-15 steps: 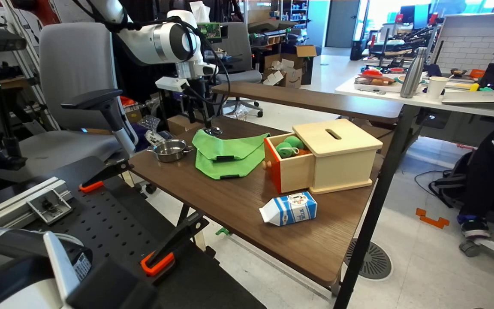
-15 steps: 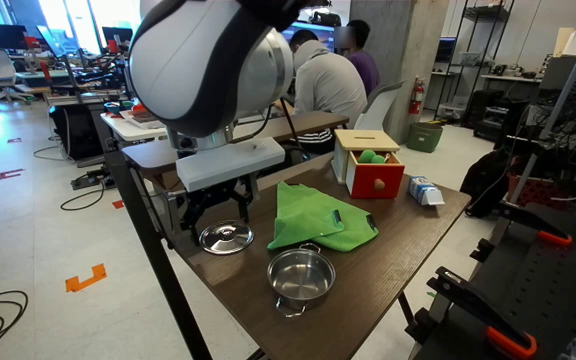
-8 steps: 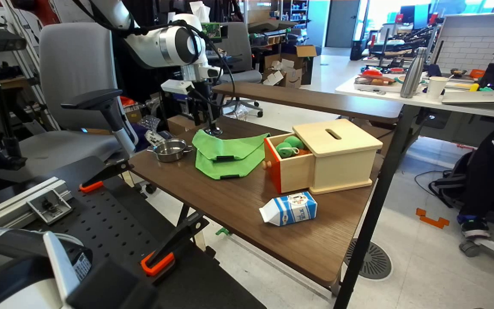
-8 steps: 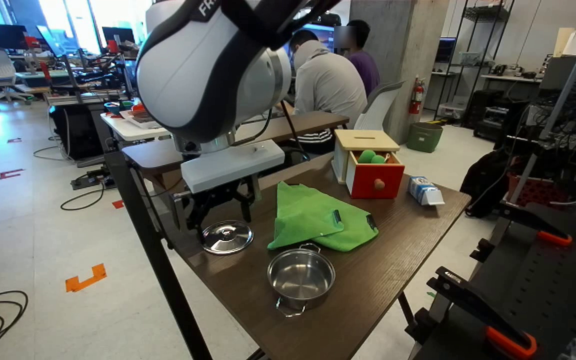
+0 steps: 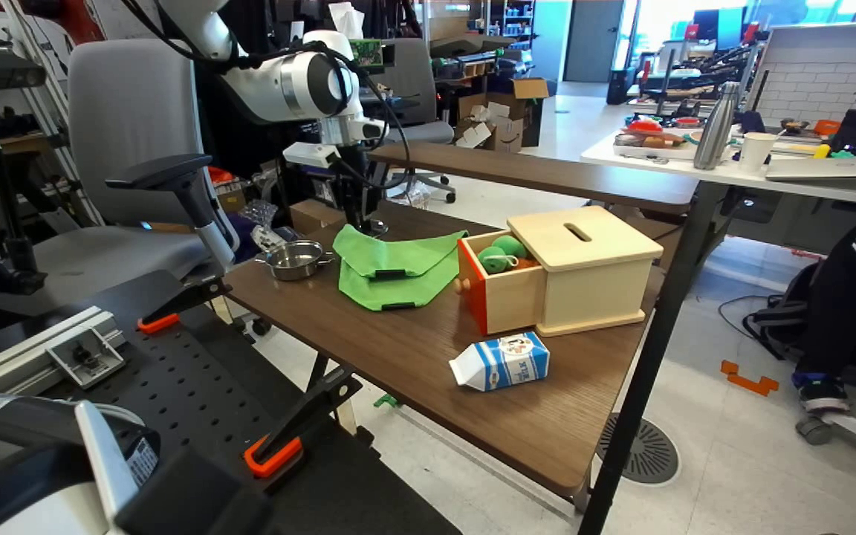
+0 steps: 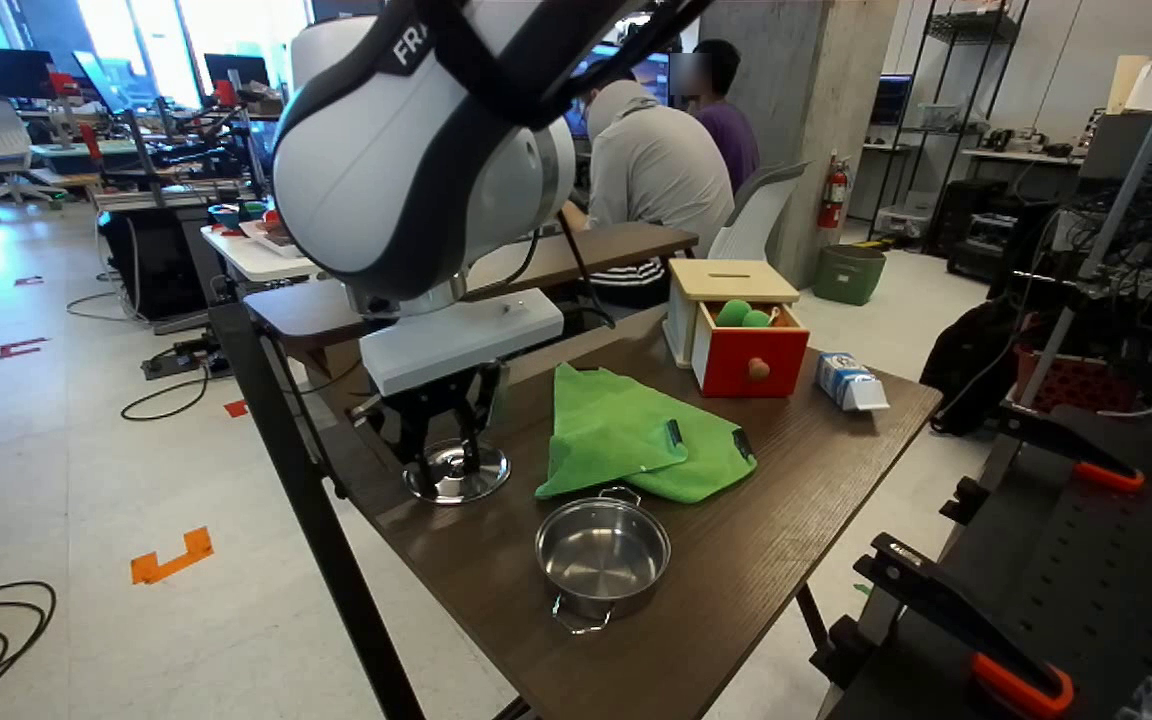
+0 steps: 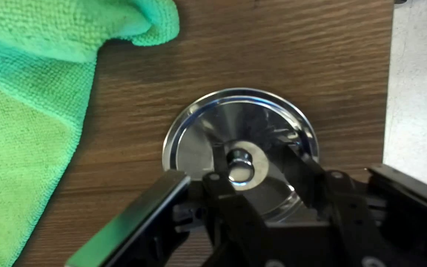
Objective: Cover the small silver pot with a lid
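Observation:
The round shiny lid [image 7: 235, 115] lies knob up on the brown table in the wrist view. My gripper [image 7: 252, 155] reaches down over it, its fingers on either side of the knob [image 7: 241, 170]. The left finger is close beside the knob, touching or not I cannot tell; a gap shows between knob and right finger. In an exterior view the gripper [image 6: 447, 468] covers part of the lid [image 6: 488, 484]. Uncovered, the small silver pot [image 6: 604, 560] stands nearer that camera; the small silver pot [image 5: 294, 269] also shows at the table's far left corner in an exterior view.
A green cloth [image 6: 626, 440] lies close to both pot and lid. Beyond it stand a wooden box [image 6: 736, 275] with its red-fronted drawer [image 6: 751, 355] pulled out and a milk carton [image 5: 502, 362] on its side. The table edge [image 7: 387, 111] runs near the lid.
My gripper has shifted slightly across to the lid and its fingers have drawn much closer together around the knob. The pot, cloth, box and carton stay where they were.

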Robot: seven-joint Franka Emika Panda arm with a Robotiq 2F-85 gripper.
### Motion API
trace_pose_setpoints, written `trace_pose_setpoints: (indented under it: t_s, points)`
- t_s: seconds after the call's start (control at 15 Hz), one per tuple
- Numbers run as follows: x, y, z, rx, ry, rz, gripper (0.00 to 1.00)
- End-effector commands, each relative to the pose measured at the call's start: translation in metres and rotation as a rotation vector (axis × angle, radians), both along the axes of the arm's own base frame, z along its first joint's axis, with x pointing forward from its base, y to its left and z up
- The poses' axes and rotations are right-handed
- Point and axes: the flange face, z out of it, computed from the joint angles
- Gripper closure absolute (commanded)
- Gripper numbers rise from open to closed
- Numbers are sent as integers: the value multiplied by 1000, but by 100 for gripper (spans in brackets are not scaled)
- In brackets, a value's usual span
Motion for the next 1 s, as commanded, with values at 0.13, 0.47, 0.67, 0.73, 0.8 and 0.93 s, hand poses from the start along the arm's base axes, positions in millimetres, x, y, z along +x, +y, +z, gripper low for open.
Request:
trace_pose_setpoints:
  t_s: [0.13,0.47,0.67,0.73,0.8,0.93]
  points:
    - [8,-2,-3,-13,21,-1,98]
    - [7,1,10,-11,12,15,95]
    - [1,5,29,-8,-1,53,95]
    - [-1,8,37,-5,-7,69,95]
    - [-3,10,44,-3,-13,84,95]
    - [-11,15,63,7,-22,123,95]
